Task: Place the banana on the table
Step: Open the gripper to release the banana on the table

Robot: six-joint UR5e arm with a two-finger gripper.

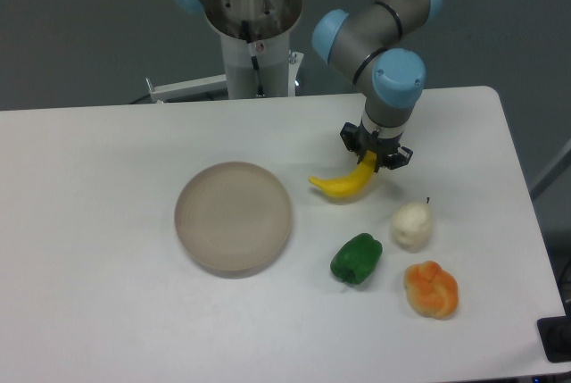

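Observation:
The bright yellow banana (343,183) lies just above or on the white table (107,178), right of the beige plate. My gripper (373,162) points down and its fingers are closed on the banana's right end. The banana's free tip points left toward the plate. I cannot tell whether the banana touches the tabletop; a faint shadow lies right under it.
A round beige plate (233,217) sits left of the banana. A green pepper (357,258), a white fruit (412,225) and a lumpy orange fruit (431,289) lie in front of and to the right of the gripper. The robot's base (254,35) stands at the back edge.

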